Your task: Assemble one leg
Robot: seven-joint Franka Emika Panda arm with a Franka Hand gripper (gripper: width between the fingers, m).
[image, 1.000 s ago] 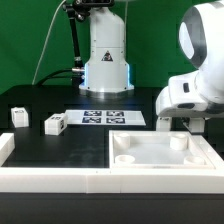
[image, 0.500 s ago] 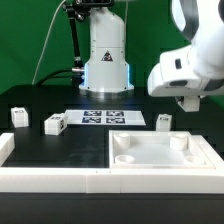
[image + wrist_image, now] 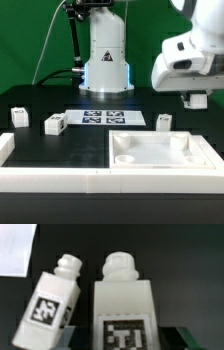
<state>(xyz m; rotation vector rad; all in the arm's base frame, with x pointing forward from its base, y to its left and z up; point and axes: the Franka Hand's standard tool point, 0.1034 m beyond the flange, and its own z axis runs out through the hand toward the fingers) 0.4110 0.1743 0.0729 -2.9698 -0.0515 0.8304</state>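
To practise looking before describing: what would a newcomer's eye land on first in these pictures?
First the white robot base at the back centre, then the claw hanging clear of the table on the exterior view's right, with the large socketed square piece in front on that side. The wrist view is filled by two tagged white parts side by side: a straight leg and a tilted leg.

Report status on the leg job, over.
Gripper closed on a leg, held above the table. Second leg close beside it, gap between them. Watch that one.
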